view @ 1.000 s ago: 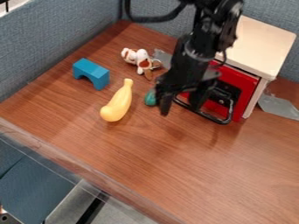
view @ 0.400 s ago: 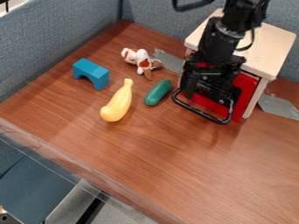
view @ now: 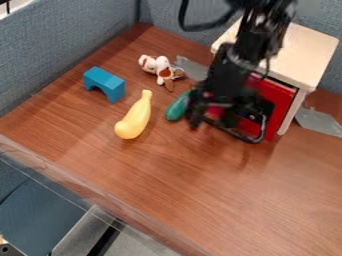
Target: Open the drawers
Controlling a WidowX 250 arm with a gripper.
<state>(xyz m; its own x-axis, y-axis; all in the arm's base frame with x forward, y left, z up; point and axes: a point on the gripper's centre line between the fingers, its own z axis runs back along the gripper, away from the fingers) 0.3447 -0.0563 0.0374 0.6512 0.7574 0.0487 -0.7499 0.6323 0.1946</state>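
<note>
1. jaws hang pointing down just at the cabinet's face, beside its near side; whether they are released or clenched, i cannot tell, nor whether they touch the pull.
2. wooden bench [view: 220,185] runs beneath the jaws and reaches well out towards the camera from them; nothing on it seems to need shifting for this job.
3. toy cabinet [view: 304,52], pale on top, rises just behind the jaws and to their right in view. it stands upright.
4. red front [view: 284,102], partly behind the jaws, is what the task wants opened. what shows of its right edge looks flush with the frame, so i judge no opening done; the whole pull outwards is left.
5. black wire handle [view: 252,140] sticks out from that front, its bare end to the right of the jaws. as i read it, lining up with it is the step in hand, and getting a hold or hook on it comes next.
6. green toy vegetable [view: 177,107] lies close by the left side of the jaws, and could get nudged as they work.
</note>
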